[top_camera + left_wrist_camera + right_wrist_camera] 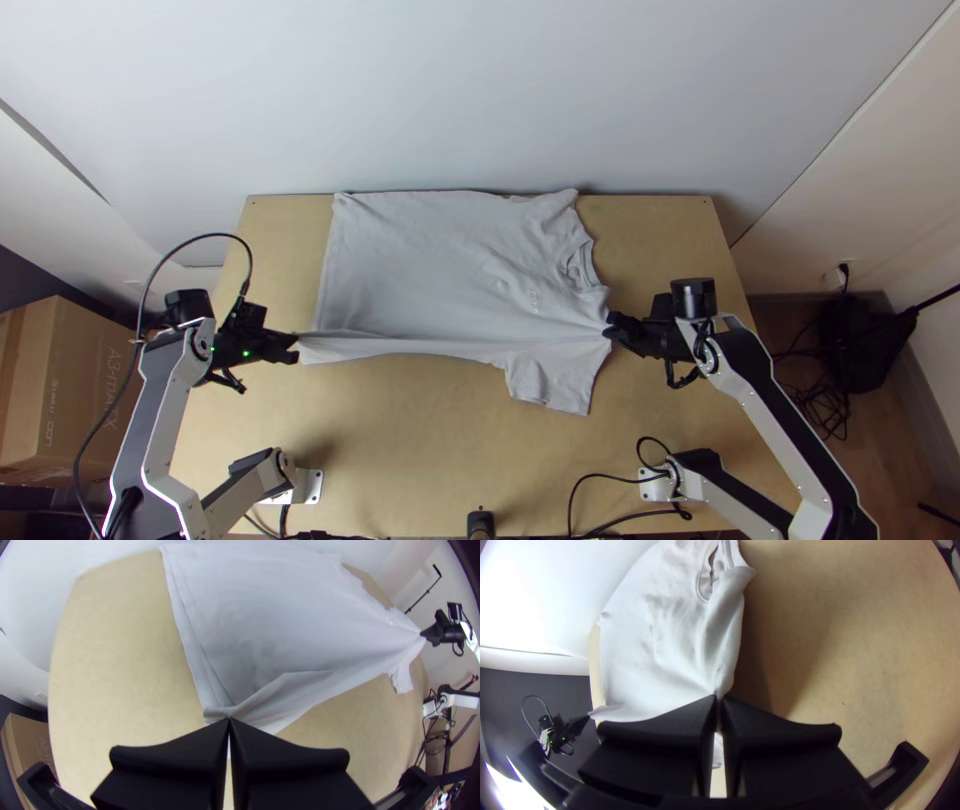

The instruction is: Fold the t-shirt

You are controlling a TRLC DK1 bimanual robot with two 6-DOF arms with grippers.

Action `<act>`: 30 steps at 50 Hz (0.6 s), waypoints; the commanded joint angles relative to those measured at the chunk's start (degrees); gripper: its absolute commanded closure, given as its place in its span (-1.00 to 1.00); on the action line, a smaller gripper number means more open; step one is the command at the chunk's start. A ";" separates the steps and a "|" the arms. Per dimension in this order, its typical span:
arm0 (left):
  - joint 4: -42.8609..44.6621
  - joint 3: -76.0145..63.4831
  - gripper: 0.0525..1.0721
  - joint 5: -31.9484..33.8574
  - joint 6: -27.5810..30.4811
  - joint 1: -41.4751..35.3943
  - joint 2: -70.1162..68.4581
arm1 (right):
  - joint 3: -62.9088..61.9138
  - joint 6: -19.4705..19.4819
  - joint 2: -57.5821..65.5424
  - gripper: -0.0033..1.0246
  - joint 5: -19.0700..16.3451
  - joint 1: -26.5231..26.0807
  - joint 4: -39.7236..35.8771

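The light grey t-shirt [440,260] lies spread sideways on the table, its neckline toward the right and one sleeve hanging toward the near side. My left gripper [297,347] is shut on the near hem corner at the shirt's left end. At the shoulder, below the neckline, my right gripper [609,326] is shut on the cloth. The near edge is drawn taut between them. In the left wrist view the left gripper [229,721] pinches the corner of the shirt [280,615]. In the right wrist view the right gripper [718,699] pinches gathered cloth of the shirt [650,655].
Bare wooden table [420,440] extends on the near side of the shirt. Cables [630,512] lie by the right arm's base at the near edge. A wall [480,100] rises behind the far edge. A cardboard box [70,390] stands left of the table.
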 commanded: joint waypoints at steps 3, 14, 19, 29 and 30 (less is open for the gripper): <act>2.34 4.29 0.95 -0.91 -9.81 -1.69 -2.51 | -0.79 1.44 -2.00 0.94 0.25 -0.52 -0.77; 2.26 9.66 0.95 -6.80 -23.25 -7.14 -5.94 | 4.22 -3.48 -4.90 0.94 8.42 1.15 2.84; 2.52 13.61 0.95 -10.14 -28.09 -9.16 -5.94 | 9.32 -5.86 -5.16 0.95 10.88 0.80 7.23; 9.11 24.77 0.95 -20.16 -35.56 -12.50 -2.78 | 23.38 -18.34 -1.03 0.95 13.61 0.71 15.05; 9.64 26.44 0.95 -21.21 -36.52 -12.67 -2.07 | 25.14 -18.95 -0.07 0.95 13.61 0.71 15.14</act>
